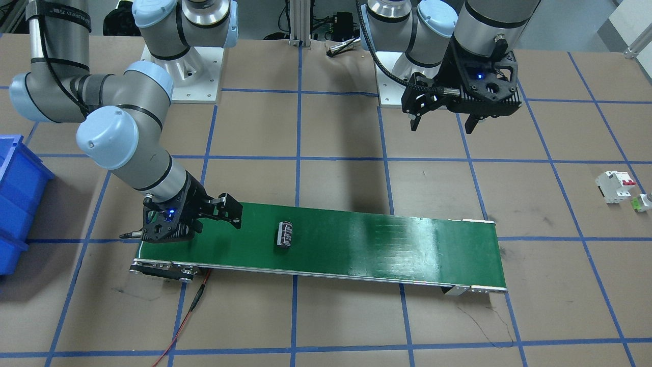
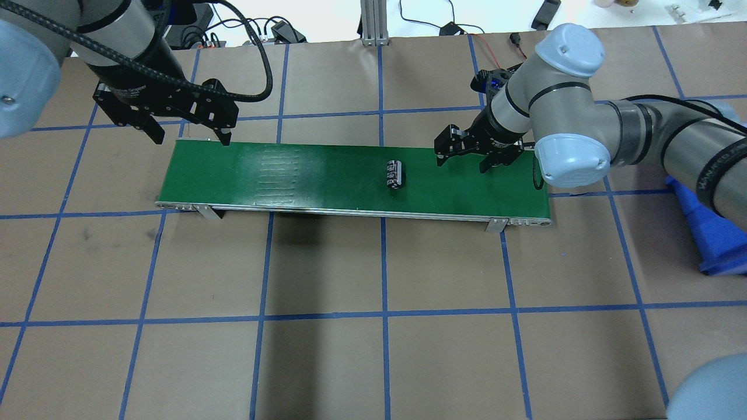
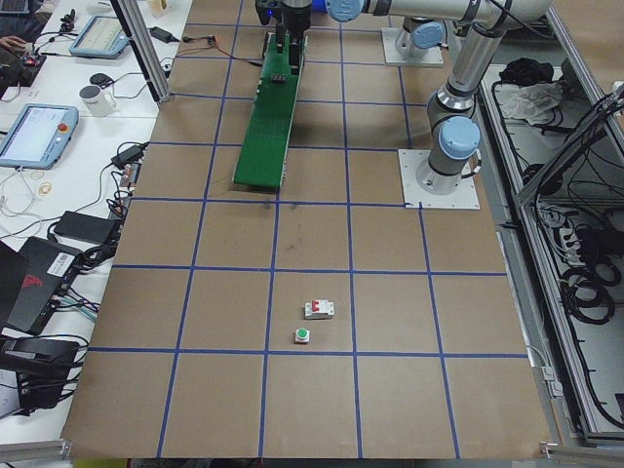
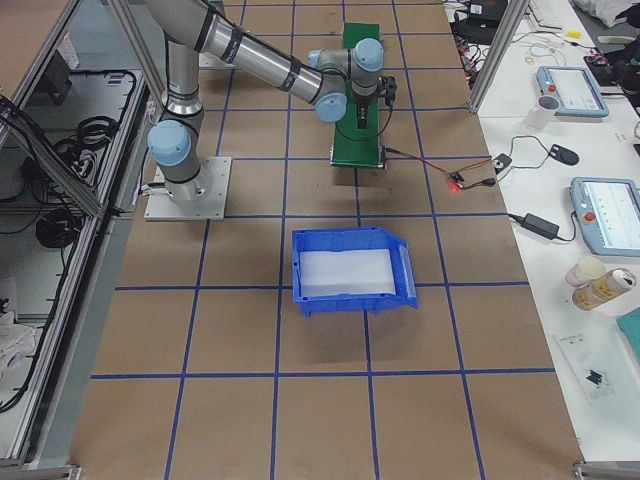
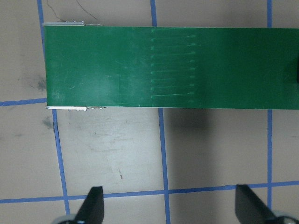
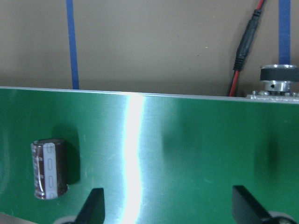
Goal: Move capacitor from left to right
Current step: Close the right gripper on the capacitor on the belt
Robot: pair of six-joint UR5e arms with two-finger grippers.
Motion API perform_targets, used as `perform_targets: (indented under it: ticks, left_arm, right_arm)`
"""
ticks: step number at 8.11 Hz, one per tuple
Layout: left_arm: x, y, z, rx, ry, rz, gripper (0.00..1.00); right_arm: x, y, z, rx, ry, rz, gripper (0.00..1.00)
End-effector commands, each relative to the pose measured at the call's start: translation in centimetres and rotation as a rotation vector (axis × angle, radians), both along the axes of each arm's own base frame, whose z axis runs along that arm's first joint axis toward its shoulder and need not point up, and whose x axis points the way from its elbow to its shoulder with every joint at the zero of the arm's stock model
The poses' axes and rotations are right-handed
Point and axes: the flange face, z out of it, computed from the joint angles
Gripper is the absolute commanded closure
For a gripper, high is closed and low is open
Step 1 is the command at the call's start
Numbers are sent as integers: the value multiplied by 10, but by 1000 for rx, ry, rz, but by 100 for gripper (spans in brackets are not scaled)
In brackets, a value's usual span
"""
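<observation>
Jaws wide open on both arms, nothing held. Right gripper (image 2: 463, 165) hovers low over its end of the green belt (image 2: 292, 175). Left gripper (image 2: 192, 140) hangs by the opposite end, well apart from the part. The capacitor (image 2: 395, 174) lies on its side on the belt, past the middle toward the right arm, near that gripper but outside its jaws, off to one side in the wrist view. Looks to me like the right-side pick-up is the step in hand. Next the right gripper needs to centre over the capacitor, straddle its body, drop and close, then probably carry it to the blue bin (image 2: 706, 233).
</observation>
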Motion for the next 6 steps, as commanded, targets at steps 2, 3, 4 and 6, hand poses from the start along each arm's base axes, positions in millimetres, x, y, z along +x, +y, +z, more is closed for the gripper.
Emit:
perform_targets:
  ticks: [2, 3, 4, 6]
  left_arm:
    - [0, 0, 0, 0, 1, 3, 0]
    - [0, 1, -1, 3, 1, 3, 0]
    - [0, 0, -1, 2, 1, 2, 0]
    - [0, 0, -3, 6, 2, 5, 0]
  right_arm:
    - [30, -4, 6, -3, 8, -48, 5]
    - [44, -1, 3, 6, 11, -41, 6]
    - [48, 1, -1, 6, 45, -35, 7]
    - [67, 7, -11, 8, 98, 3, 17]
